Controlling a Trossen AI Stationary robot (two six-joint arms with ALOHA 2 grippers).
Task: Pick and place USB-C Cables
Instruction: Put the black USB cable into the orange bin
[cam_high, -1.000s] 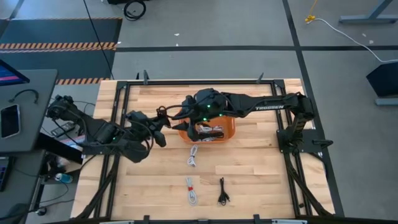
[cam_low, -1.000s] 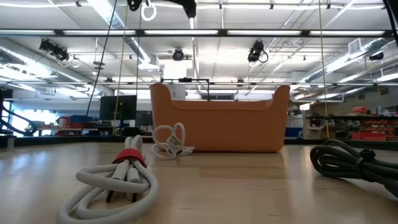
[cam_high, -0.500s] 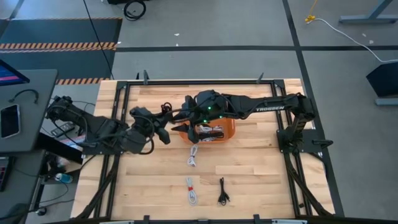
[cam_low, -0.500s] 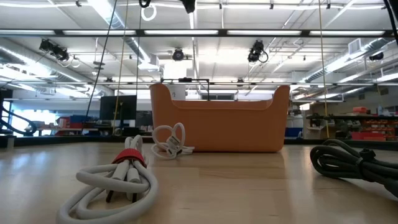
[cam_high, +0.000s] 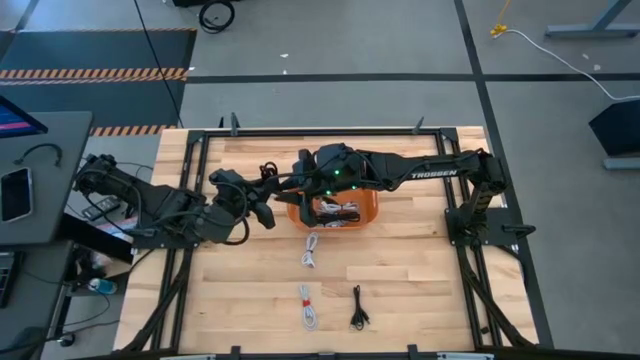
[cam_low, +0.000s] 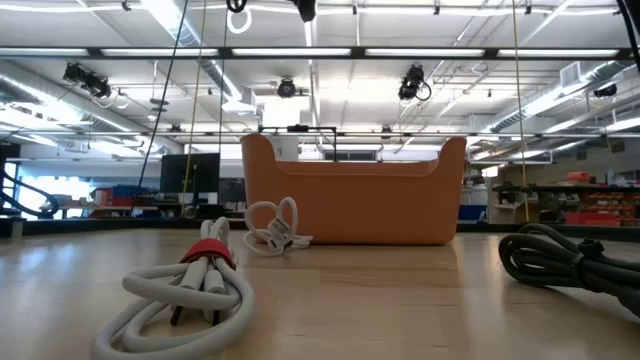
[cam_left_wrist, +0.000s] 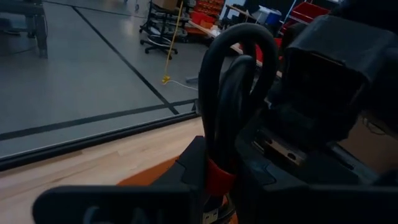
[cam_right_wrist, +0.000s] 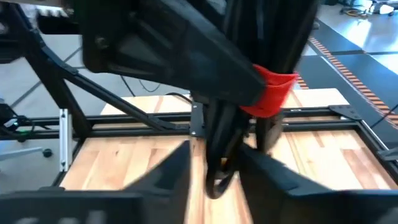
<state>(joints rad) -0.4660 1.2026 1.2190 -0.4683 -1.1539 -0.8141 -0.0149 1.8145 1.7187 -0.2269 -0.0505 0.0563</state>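
My left gripper (cam_high: 268, 203) is shut on a black USB-C cable bundle (cam_left_wrist: 236, 81) with a red band (cam_left_wrist: 217, 177), just left of the orange basket (cam_high: 335, 213). My right gripper (cam_high: 298, 190) hovers open over the basket's left rim, facing the left one. In the right wrist view the bundle's free lower loop (cam_right_wrist: 217, 171) hangs between its fingers; touching or not, I cannot tell. Several bundles lie in the basket. On the table lie a white bundle (cam_high: 310, 250), a white one with a red band (cam_high: 308, 307) and a black one (cam_high: 358, 308). My left gripper pinches the black bundle between its two fingers at the red band (cam_right_wrist: 273, 93), near the bundle's middle. The bundle is lifted clear of the table. One loop end (cam_left_wrist: 239, 43) sticks out past the fingers and the other end (cam_right_wrist: 217, 171) hangs toward my right gripper.
The low view shows the basket (cam_low: 350, 200) standing on the wood, the red-banded white bundle (cam_low: 195, 290) nearest, a small white bundle (cam_low: 272, 228) by the basket and the black bundle (cam_low: 570, 260) at the right. A black metal frame (cam_high: 195, 180) borders the table.
My left gripper has moved toward the table's right and a little toward the far edge, carrying the black bundle up to my right gripper by the basket. It moved more at first, then slowed.
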